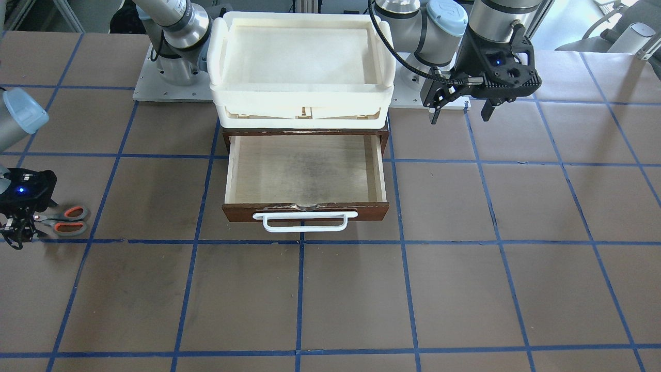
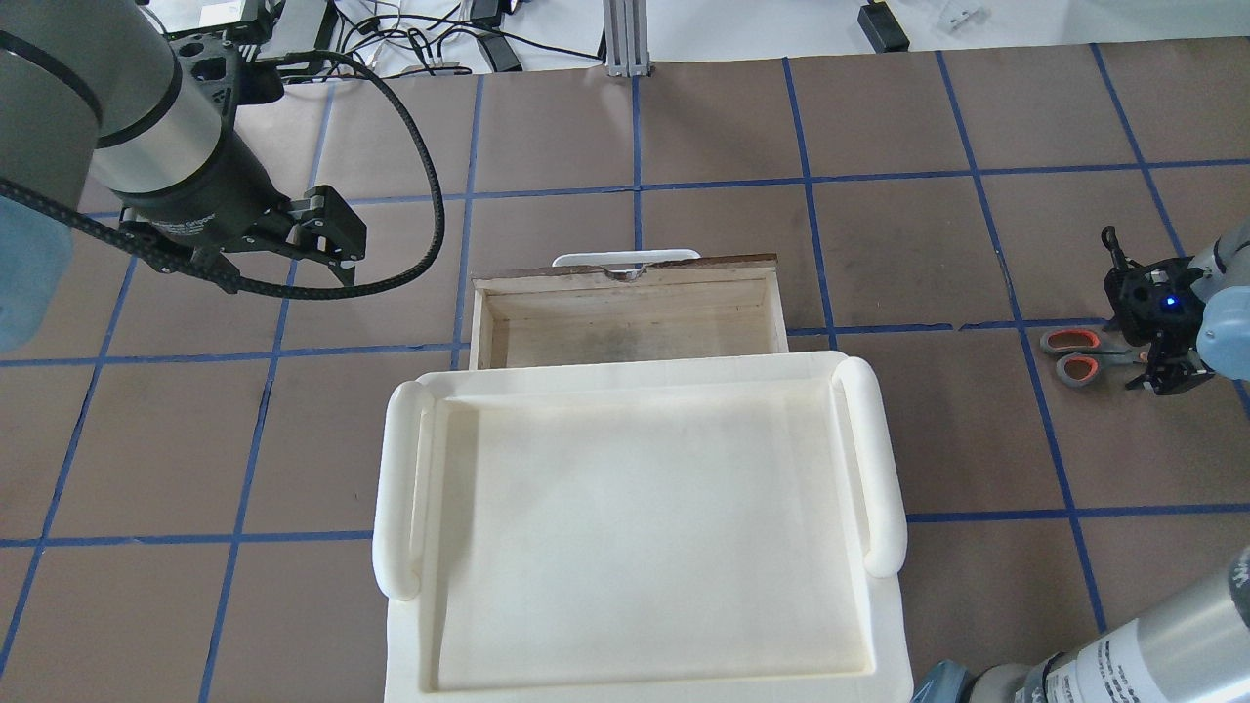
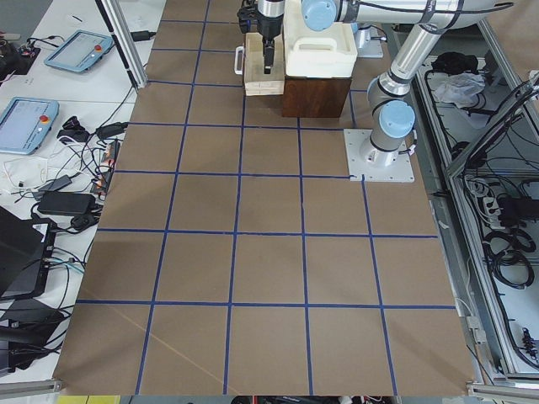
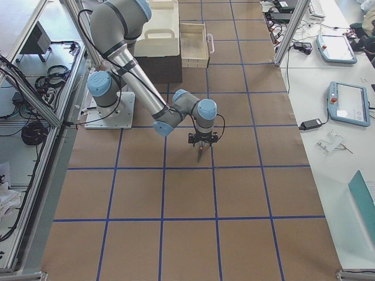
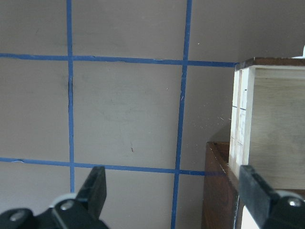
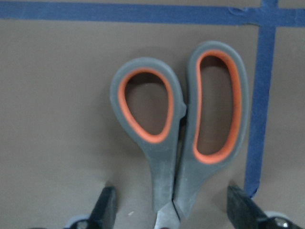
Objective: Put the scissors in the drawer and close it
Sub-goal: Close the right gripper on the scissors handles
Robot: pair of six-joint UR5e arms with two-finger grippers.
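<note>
The scissors (image 1: 67, 220) lie flat on the table at the robot's far right, grey handles with orange inner loops pointing toward the drawer. My right gripper (image 1: 18, 232) is open just above them. In the right wrist view its fingers (image 6: 106, 210) straddle the scissors (image 6: 181, 129) where the handles meet the blades. The blades are hidden under the gripper. The dark-brown drawer (image 1: 304, 175) is pulled open and empty, its white bar handle (image 1: 304, 221) in front. My left gripper (image 1: 459, 111) is open and empty, hovering beside the cabinet on the left.
A cream plastic tray (image 1: 302, 103) sits on top of the brown cabinet (image 5: 217, 191) that holds the drawer. Blue tape lines grid the brown tabletop. The arm bases stand on either side behind the tray.
</note>
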